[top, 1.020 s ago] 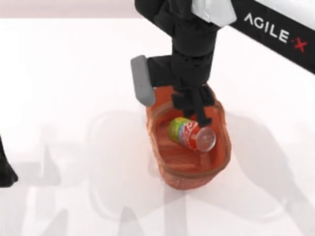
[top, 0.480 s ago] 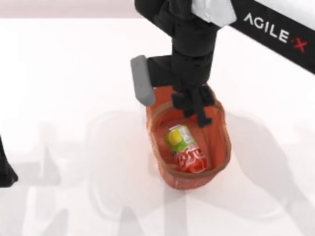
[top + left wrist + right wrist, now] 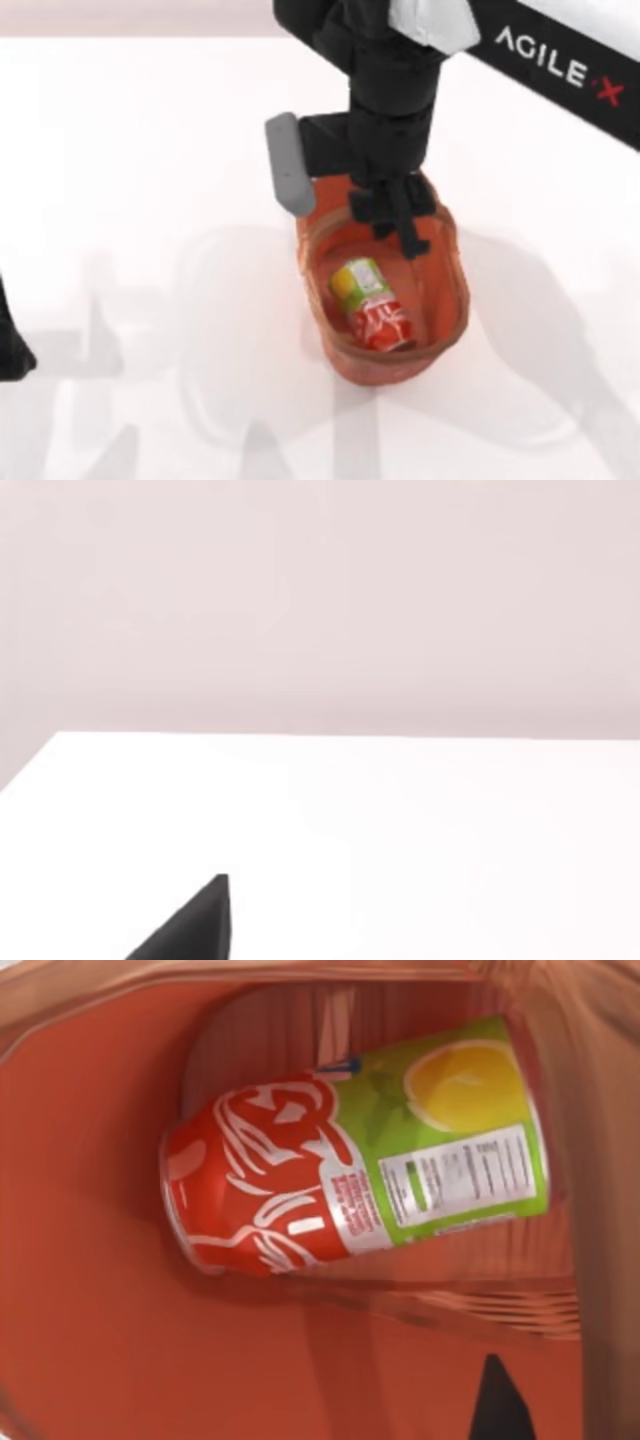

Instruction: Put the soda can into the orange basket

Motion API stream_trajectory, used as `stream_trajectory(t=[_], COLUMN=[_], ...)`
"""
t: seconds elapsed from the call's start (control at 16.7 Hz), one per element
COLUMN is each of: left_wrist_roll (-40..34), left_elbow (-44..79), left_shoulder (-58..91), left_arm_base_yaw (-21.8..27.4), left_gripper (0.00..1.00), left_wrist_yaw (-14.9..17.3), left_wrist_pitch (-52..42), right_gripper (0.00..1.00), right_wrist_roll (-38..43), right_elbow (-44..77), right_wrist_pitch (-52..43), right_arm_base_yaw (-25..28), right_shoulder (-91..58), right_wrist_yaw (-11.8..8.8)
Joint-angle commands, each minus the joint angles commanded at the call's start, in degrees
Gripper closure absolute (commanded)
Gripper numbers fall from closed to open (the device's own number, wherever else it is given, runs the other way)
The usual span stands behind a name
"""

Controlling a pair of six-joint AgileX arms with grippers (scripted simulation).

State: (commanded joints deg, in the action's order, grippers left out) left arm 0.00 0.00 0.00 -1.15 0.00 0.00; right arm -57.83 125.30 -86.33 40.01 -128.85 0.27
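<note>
The soda can (image 3: 371,305) is seen lying on its side on the floor of the orange basket (image 3: 452,262), released. The right tool (image 3: 396,222) is held above the basket's far end with fingers apart, grasping nothing. The left arm is parked at the surface's (image 3: 140,200) left edge.

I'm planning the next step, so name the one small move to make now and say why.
Probably lift the right gripper straight up and clear. The soda can already lies on its side inside the orange basket, free of the gripper. The left arm is parked at the table's left edge.
</note>
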Motion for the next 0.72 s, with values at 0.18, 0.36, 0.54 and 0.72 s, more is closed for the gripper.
stream_trajectory(t=[0.18, 0.36, 0.54, 0.72], left_wrist_roll=[0.00, 0.00, 0.00, 0.00], left_elbow=[0.00, 0.00, 0.00, 0.00], left_shoulder=[0.00, 0.00, 0.00, 0.00], left_arm_base_yaw=[0.00, 0.00, 0.00, 0.00], left_gripper=[0.00, 0.00, 0.00, 0.00], left_wrist_yaw=[0.00, 0.00, 0.00, 0.00], left_wrist_pitch=[0.00, 0.00, 0.00, 0.00], right_gripper=[1.00, 1.00, 1.00, 1.00], right_wrist_roll=[0.00, 0.00, 0.00, -0.21], right_elbow=[0.00, 0.00, 0.00, 1.05], right_wrist_pitch=[0.00, 0.00, 0.00, -1.00], right_arm_base_yaw=[0.00, 0.00, 0.00, -0.20], right_shoulder=[0.00, 0.00, 0.00, -0.25], right_wrist_yaw=[0.00, 0.00, 0.00, 0.00])
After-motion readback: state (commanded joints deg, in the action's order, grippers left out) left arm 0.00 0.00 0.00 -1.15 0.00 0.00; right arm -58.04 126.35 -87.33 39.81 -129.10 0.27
